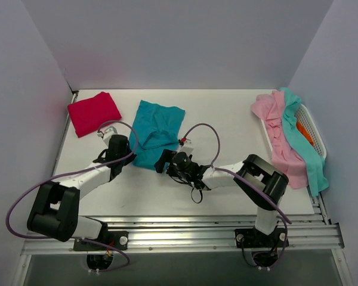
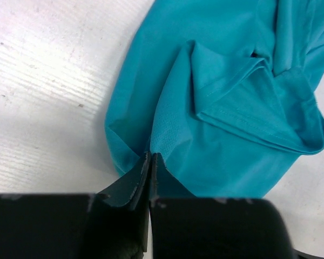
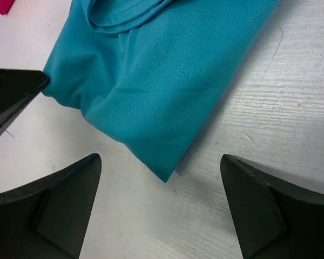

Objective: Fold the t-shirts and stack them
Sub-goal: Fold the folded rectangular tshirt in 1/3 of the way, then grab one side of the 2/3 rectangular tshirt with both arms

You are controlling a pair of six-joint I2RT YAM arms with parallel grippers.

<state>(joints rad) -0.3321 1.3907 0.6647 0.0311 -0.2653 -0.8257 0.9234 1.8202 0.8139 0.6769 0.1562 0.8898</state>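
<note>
Between the closed left jaws a pinch of the teal t-shirt (image 2: 227, 81) is held; just ahead of the wide-open, empty right jaws its corner is laid on the table (image 3: 291, 81). Limp, light cotton is judged best taken at corners.

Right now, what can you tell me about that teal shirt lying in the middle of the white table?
The deep teal cotton t-shirt lies crumpled and partly folded on the white table, soft and finely knit, a stitched sleeve hem doubled over on top. The left gripper is shut, pinching a ridge of fabric at its near-left edge; the right gripper stands open over its near corner.
</note>
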